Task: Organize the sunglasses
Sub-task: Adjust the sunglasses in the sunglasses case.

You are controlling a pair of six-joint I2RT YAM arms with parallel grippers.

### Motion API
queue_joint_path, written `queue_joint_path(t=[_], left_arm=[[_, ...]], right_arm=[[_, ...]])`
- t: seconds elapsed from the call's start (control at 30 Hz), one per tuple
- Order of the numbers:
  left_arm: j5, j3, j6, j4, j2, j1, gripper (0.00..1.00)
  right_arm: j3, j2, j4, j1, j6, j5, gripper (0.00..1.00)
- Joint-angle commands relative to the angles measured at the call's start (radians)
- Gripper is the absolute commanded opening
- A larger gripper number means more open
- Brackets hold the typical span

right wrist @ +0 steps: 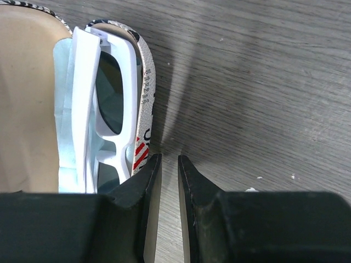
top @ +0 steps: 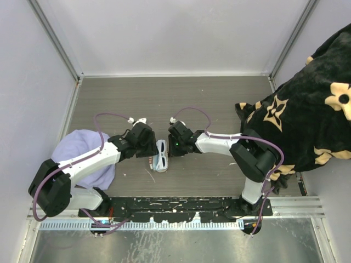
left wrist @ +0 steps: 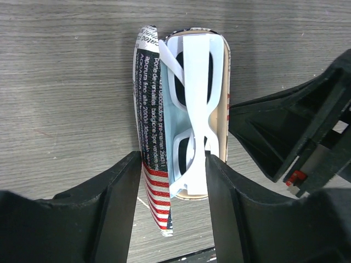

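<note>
The white sunglasses [top: 163, 155] lie folded inside the open flag-patterned case [top: 156, 163] at the table's middle. In the left wrist view the sunglasses [left wrist: 194, 98] rest on a light blue cloth [left wrist: 176, 131] in the case, whose flap [left wrist: 147, 82] stands upright. My left gripper [left wrist: 173, 159] is open and straddles the case's near end, flap and frame between its fingers. My right gripper [right wrist: 169, 159] is nearly closed and empty. Its left finger [right wrist: 143, 175] touches the case's outer side [right wrist: 143, 109] beside the sunglasses [right wrist: 104, 109]. In the top view both grippers [top: 151, 147] [top: 174, 147] flank the case.
A lavender cloth [top: 82, 153] lies under the left arm. A black fabric with tan flowers [top: 312, 109] fills the right side. Walls enclose the table on three sides. A black rail [top: 175, 204] runs along the near edge. The right gripper's body [left wrist: 285, 131] shows in the left wrist view.
</note>
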Motion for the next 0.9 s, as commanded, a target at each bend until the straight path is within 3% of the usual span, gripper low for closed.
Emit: queue_joint_path(t=[0.0,0.43,0.67,0.87], left_arm=[[0.012,0.058,0.008,-0.002,-0.022,-0.005,0.53],[0.004,0.065,0.012,-0.01,-0.051,-0.004,0.53],[0.006,0.062,0.012,-0.004,-0.046,-0.006,0.52],[0.008,0.06,0.01,-0.001,-0.042,-0.004,0.51]], right_arm=[[0.033,0.0,0.023,0.004,-0.011,0.012,0.25],[0.024,-0.085,-0.043,0.004,-0.041,0.156,0.27],[-0.007,-0.157,0.011,0.005,-0.051,0.089,0.35],[0.008,-0.134,0.034,0.009,-0.039,0.015,0.35]])
